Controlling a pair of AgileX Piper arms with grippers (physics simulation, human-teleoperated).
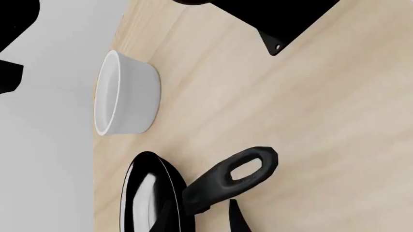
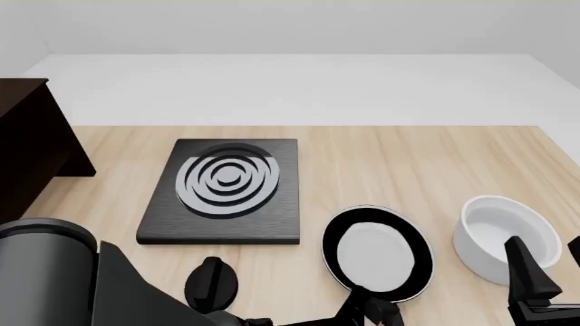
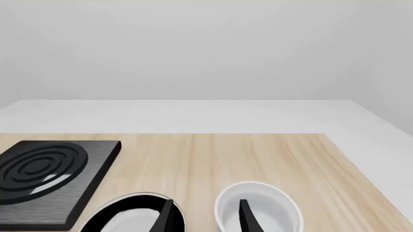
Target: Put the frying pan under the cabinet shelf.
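Room: plain pale grey floor and walls all round, seen in the front view.
Surface [image 2: 408, 156]: light wood-grain top, carrying every item below.
Cabinet shelf [image 2: 27, 146]: dark brown boxy unit at the surface's far left edge, cut off by the frame; well apart from the pan.
Left arm [image 2: 54, 278]: grey cylindrical link and black body filling the near-left corner of the front view.
Black slab [image 2: 222, 191]: flat, square, with grey concentric rings on top; lies left of centre, between the cabinet shelf and the pan, near the pan but apart from it.
Frying pan [image 2: 376, 252]: round, black rim, light grey inner bottom; flat on the surface right of centre, near the front edge, out in the open and not under the cabinet shelf. Its short black handle [image 1: 235, 175] has a slot hole and points toward the arms' side.
White bowl [image 2: 503, 238]: round, upright, just right of the pan, not touching it.
Left end effector [image 2: 367, 311]: low at the pan's handle; one dark fingertip [image 1: 237, 218] shows beside the handle; cannot tell whether it grips.
Right end effector [image 3: 205, 215]: fingers spread apart, holding nothing, poised above the gap between pan and bowl.
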